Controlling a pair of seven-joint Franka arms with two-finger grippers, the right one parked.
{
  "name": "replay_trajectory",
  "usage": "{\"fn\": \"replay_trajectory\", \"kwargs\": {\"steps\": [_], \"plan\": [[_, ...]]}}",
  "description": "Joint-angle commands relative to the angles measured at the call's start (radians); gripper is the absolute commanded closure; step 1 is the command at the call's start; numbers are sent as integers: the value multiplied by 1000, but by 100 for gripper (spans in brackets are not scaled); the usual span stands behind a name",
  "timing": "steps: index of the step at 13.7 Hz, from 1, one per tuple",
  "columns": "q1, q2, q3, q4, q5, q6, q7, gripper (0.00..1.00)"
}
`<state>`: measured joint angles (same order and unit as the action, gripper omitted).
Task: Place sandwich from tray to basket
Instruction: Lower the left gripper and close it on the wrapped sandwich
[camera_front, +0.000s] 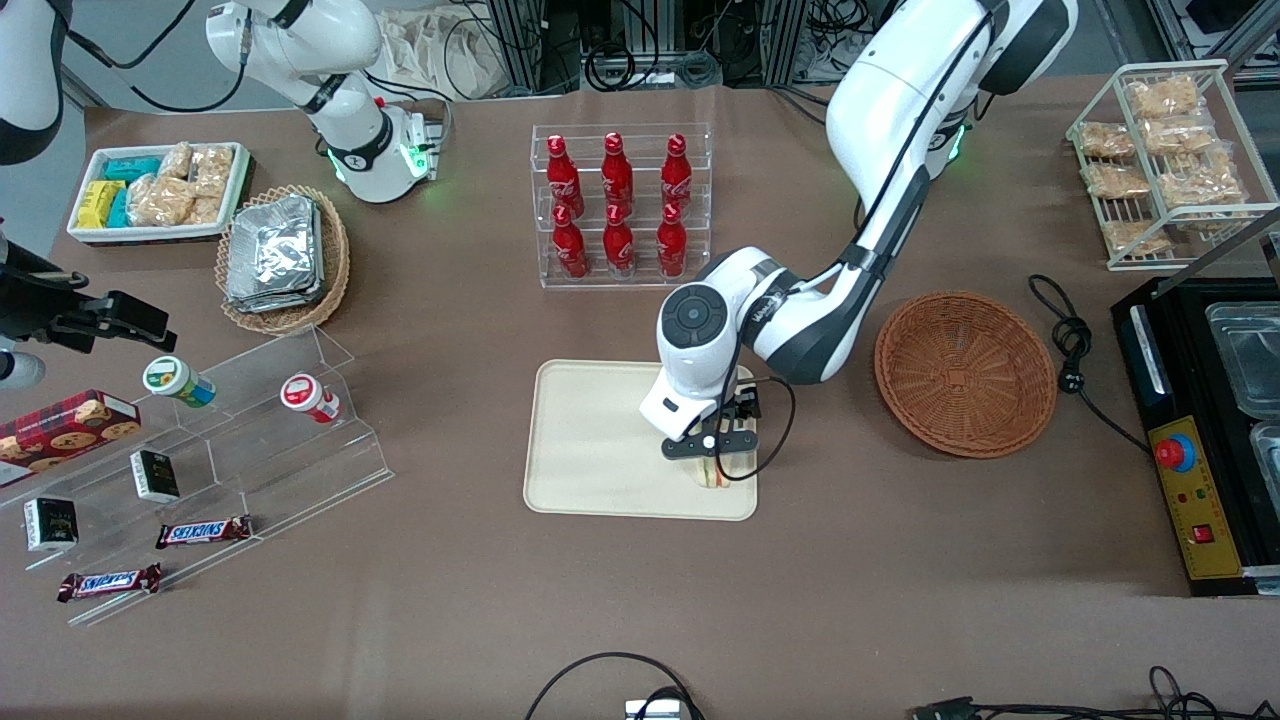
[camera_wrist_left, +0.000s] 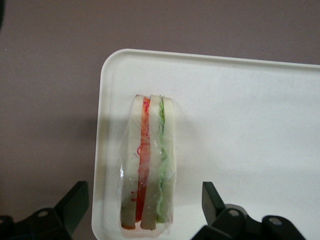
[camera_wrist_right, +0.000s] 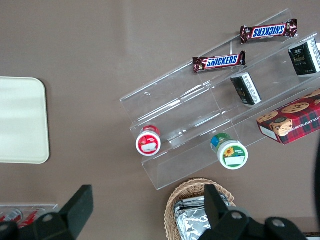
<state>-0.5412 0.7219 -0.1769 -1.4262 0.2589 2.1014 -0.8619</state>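
While the gripper (camera_front: 712, 445) hangs over the one cream tray (camera_front: 600, 440), its two fingers stand wide apart, and there's one sandwich (camera_wrist_left: 150, 170) lying on that tray, three bread slices in clear wrap, untouched by either finger. One round brown basket (camera_front: 965, 375) sits beside the tray, toward the working arm's end. And count them: six red bottles (camera_front: 618, 240) in one clear rack (camera_front: 590, 281), two chocolate bars (camera_front: 205, 532) on a clear stand (camera_front: 330, 480).

A grey-brown worktop (camera_front: 420, 620) carries a cream tray (camera_front: 600, 440), with a clear rack (camera_front: 622, 283) farther from the front camera. Toward the working arm's end: woven basket (camera_front: 965, 375), wire rack (camera_front: 1170, 66), black appliance (camera_front: 1180, 350). Toward the parked arm's: stepped stand (camera_front: 300, 470), wicker basket (camera_front: 338, 260), white tub (camera_front: 150, 235).
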Motion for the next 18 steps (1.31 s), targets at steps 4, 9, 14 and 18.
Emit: {"fn": "replay_trajectory", "kwargs": {"steps": [4, 9, 14, 18], "plan": [[-31, 34, 11, 9, 31, -1, -25, 0], [-36, 57, 14, 9, 53, -1, -25, 5], [-36, 62, 14, 9, 56, -3, -46, 43], [-26, 60, 14, 7, 56, -9, -66, 100]]}}
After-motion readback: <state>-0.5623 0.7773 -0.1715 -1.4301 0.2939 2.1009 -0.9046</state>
